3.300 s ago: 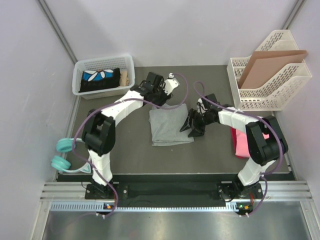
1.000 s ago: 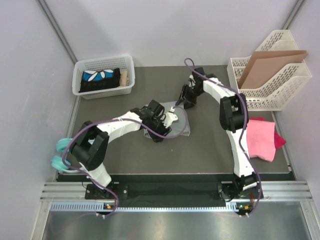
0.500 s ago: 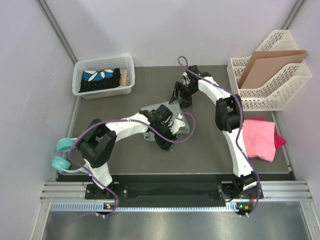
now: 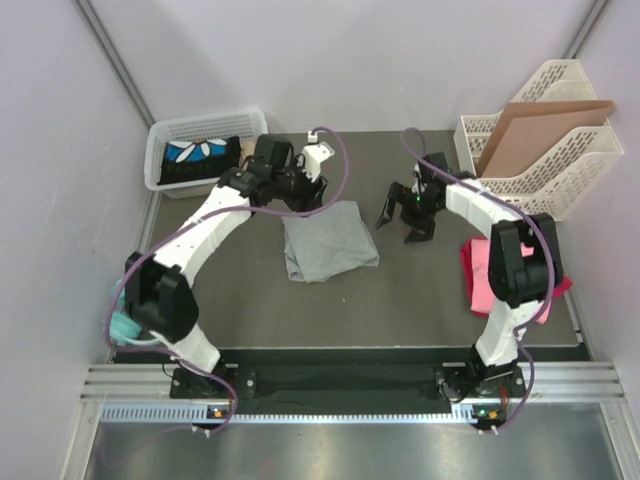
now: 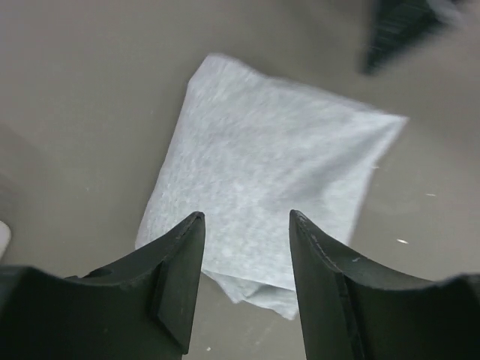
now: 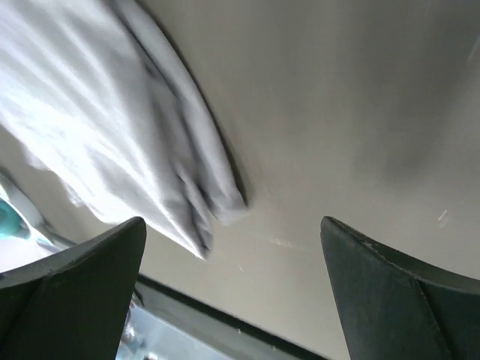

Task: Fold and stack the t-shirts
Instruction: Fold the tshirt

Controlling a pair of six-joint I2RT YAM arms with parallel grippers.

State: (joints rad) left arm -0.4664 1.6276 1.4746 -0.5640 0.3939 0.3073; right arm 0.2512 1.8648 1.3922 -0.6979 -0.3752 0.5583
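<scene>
Across the dark table (image 4: pixel 420 290), two white arms reach from the near edge toward the middle. At the far right corner stands a white file tray (image 4: pixel 560 195), and a brown cardboard sheet (image 4: pixel 535 130) leans inside it. At the far left corner stands a white basket (image 4: pixel 205 128) with a dark cloth with a flower print inside.

The grey t-shirt (image 4: pixel 328 242) lies folded into a small rectangle in the middle of the table, a little tilted, and neither arm holds it. The pink t-shirts (image 4: pixel 478 285) lie in a pile at the right side of the table, well apart from the grey one, and the right arm hides a part of them. One layer looks brighter pink and one is more magenta. Teal headphones (image 4: pixel 118 322) lie at the left edge, partly behind the left arm.

The left gripper (image 4: pixel 303 192) hangs over the far left corner of the grey t-shirt. Its wrist view shows the fingers (image 5: pixel 180 270) parted with nothing between them and the cloth below. The right gripper (image 4: pixel 400 228) is over bare table just to the right of the grey t-shirt, spread wide and empty, with the folded edge of the cloth beside it.
</scene>
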